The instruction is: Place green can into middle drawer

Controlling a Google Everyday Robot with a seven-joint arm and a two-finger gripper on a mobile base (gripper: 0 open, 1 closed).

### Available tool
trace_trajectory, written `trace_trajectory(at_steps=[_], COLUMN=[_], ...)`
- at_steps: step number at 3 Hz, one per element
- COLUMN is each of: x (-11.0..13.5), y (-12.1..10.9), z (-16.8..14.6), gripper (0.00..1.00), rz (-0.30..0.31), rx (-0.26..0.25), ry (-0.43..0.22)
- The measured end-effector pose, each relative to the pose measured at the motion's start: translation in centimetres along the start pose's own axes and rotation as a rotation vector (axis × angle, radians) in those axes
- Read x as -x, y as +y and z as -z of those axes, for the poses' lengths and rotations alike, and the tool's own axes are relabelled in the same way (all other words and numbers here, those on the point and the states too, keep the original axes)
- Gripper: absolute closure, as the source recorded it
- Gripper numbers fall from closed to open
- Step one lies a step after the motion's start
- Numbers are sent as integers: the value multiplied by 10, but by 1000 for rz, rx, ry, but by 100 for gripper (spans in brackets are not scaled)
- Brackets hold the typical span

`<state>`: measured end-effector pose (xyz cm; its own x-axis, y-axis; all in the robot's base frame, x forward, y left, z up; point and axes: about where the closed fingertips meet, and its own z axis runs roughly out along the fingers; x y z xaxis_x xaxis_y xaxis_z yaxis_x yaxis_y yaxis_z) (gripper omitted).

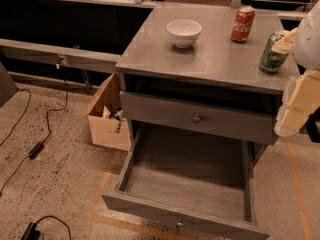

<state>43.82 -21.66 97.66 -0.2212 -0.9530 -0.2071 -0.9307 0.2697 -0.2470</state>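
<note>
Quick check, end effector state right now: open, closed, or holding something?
End effector: at the right edge of the view, right beside the green can, which stands on the cabinet top; it is open.

**Figure 1. Colours and patterns around the grey cabinet**

The cabinet top [210, 64] is a dull, smooth grey. On it, at 12 o'clock, stands a plain white bowl [184, 32]. At 1 o'clock is a red can [243, 24] with white script. At 2 o'clock is the green can [273, 52], dark green with pale patterned markings and a silver top. The gripper [295, 91], cream-yellow below a white arm, sits at 3 o'clock on the frame's edge. The middle drawer [190, 184], at 6 o'clock, shows grey wood grain, as does the upper drawer front [165, 111]. The cardboard box [105, 129] at 9 o'clock is tan. The floor [50, 184] is speckled beige with orange tape lines [296, 184] and black cables [50, 113].
</note>
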Motion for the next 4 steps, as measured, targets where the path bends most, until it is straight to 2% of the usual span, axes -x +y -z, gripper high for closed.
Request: trace_trajectory(at_steps=[1, 2, 3, 4], x=[0, -13, -52, -96], y=[0, -14, -42, -86], z=[0, -5, -31, -52], gripper=[0, 0, 0, 0], rz=[0, -78, -210, -346], rx=[0, -42, -100, -202], ry=[0, -39, -115, -242])
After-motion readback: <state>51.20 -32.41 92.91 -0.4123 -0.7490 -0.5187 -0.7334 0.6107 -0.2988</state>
